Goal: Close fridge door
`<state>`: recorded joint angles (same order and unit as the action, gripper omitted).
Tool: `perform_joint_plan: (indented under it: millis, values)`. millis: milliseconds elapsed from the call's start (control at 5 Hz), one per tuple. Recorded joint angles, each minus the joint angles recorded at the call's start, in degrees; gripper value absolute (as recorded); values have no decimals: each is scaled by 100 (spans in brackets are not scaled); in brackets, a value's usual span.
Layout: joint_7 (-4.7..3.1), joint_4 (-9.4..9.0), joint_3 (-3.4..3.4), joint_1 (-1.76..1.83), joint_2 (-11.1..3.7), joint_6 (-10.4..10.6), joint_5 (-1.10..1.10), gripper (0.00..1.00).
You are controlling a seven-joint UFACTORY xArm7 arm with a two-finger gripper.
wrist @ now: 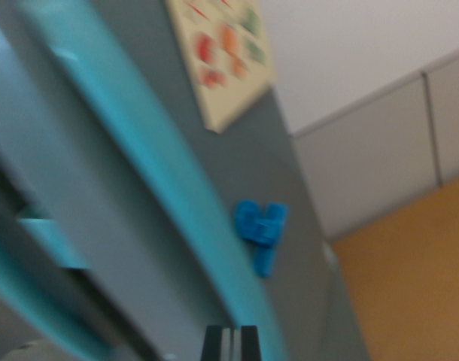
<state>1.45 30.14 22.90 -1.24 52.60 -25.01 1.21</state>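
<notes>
A: Which step is in hand?

B: I judge it to be the push itself. The grey fridge door (139,226) fills the wrist view's left and centre, tilted and blurred, very near the camera. A dark gap (34,248) at the lower left suggests it is not yet shut against the body.

A: And next?

B: A steady press along the door face until that gap goes, with contact kept flat so the claw does not slide off the edge.

A: How does the door look?

B: Dull grey with a long teal strip (154,173) running down it, perhaps a handle or trim. A cream picture card (222,56) sits near the top, and a small blue magnet (261,229) lower down.

A: The claw?

B: The claw (229,344) shows only as dark tips at the bottom edge, pressed close together, nothing between them.
</notes>
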Motion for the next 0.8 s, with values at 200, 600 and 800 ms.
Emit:
perform_joint_plan:
  millis: [200,600,800]
  values:
    - [0,167,109,0,-378,0,0,100]
    - [0,478,117,0,-785,0,0,100]
    - [0,478,117,0,-785,0,0,100]
